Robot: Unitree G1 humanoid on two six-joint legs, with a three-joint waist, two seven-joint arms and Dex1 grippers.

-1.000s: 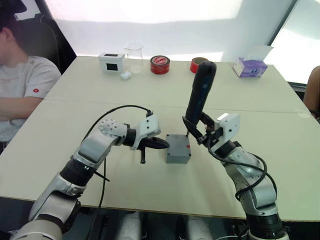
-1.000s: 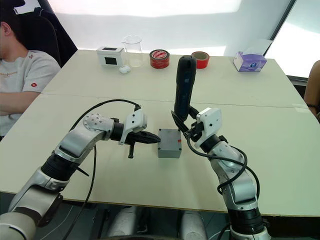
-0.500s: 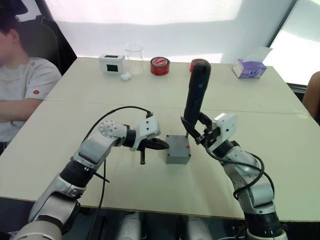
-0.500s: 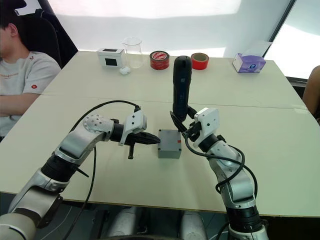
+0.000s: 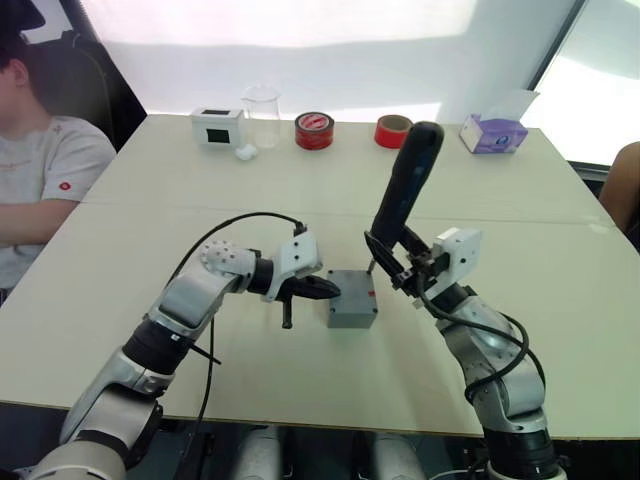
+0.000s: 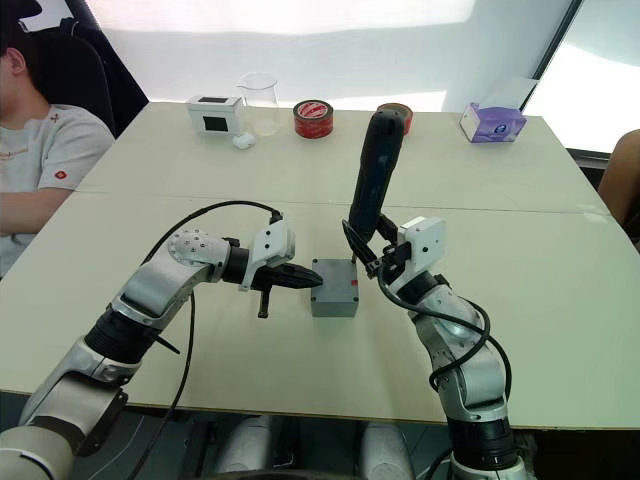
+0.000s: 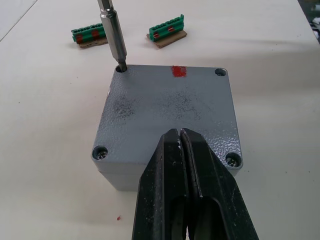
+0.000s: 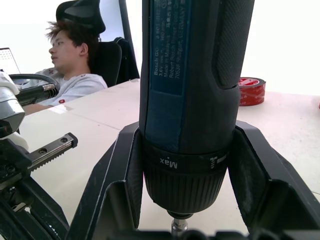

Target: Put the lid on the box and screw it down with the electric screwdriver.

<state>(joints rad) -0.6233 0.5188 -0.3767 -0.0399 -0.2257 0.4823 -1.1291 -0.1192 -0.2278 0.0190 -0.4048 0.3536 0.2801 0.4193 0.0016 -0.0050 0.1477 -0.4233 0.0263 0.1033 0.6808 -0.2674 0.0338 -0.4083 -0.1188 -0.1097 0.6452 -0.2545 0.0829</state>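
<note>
The grey box (image 5: 352,310) stands mid-table with the grey lid (image 7: 167,105) seated on top; screws show in three of the lid's corners, and a red mark sits at one edge. My right gripper (image 5: 392,263) is shut on the black electric screwdriver (image 5: 405,190), which stands nearly upright and leans right. Its metal bit (image 7: 112,30) sits in the lid's fourth corner hole. My left gripper (image 5: 333,291) is shut with nothing in it, its tips (image 7: 180,134) over the lid's left edge; I cannot tell if they touch it.
A person (image 5: 40,170) sits at the table's left. Along the far edge stand a white box with a black screen (image 5: 217,125), a glass beaker (image 5: 262,108), two red tape rolls (image 5: 314,130), and a tissue box (image 5: 497,133). Two green terminal blocks (image 7: 167,30) lie beyond the box.
The screwdriver's top swung left, then back to the right, while its bit stayed at the lid's corner. My left gripper has stayed put, shut, at the box.
</note>
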